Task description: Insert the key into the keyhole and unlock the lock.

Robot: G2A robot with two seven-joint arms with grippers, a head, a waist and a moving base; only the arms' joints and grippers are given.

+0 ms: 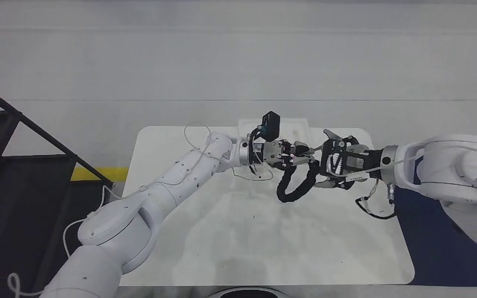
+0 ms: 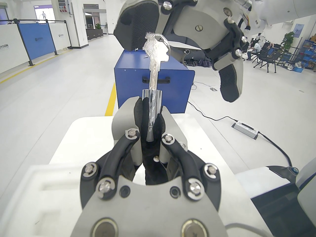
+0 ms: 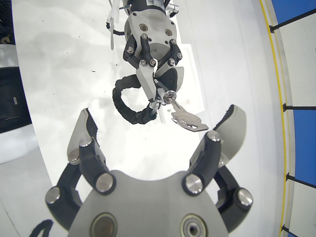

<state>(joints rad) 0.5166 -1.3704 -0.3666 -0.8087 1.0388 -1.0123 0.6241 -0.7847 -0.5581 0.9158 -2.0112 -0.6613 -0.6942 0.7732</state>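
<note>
left wrist view: left gripper [image 2: 148, 110] clamped on lock [image 2: 154, 97] cylinder, held above table [image 1: 223, 246]. key [image 2: 156, 50] seated in the lock's keyhole. right gripper [image 3: 158, 114] spread wide, fingers flanking key head beyond the lock.

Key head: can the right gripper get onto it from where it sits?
Probably yes. The right gripper is open and the head of the key lies between its fingers, nearer one pad, unobstructed. The left gripper grips only the lock.
</note>
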